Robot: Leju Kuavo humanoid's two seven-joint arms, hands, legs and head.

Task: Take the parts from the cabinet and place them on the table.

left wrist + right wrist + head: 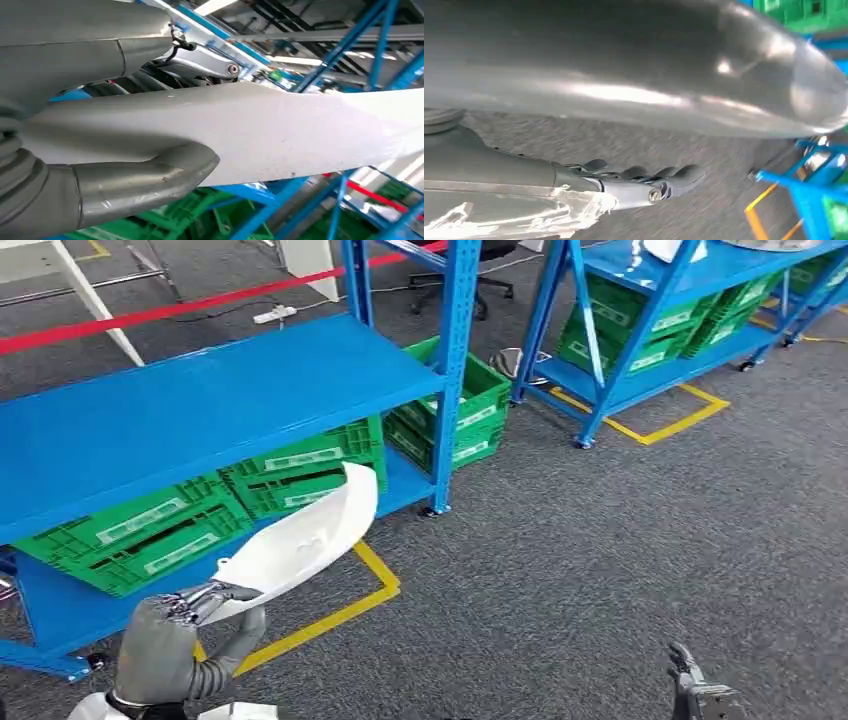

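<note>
My left hand [175, 640] grips one end of a long curved white part [305, 535] at the lower left of the head view. The part rises up and to the right, in front of the blue cabinet [200, 405]. In the left wrist view the white part [260, 130] runs between my thumb [145, 177] and the fingers [195, 60]. My right hand [700, 695] hangs low at the bottom right over the carpet, holding nothing. In the right wrist view its fingers [649, 180] are held together and its thumb [634, 65] stands apart from them.
Green crates [160, 530] fill the cabinet's lower shelf, with more green crates [455, 410] at its right end. A second blue rack [660, 330] with crates stands at the back right. Yellow tape [330, 615] marks the grey carpet. A red line [150, 310] crosses behind.
</note>
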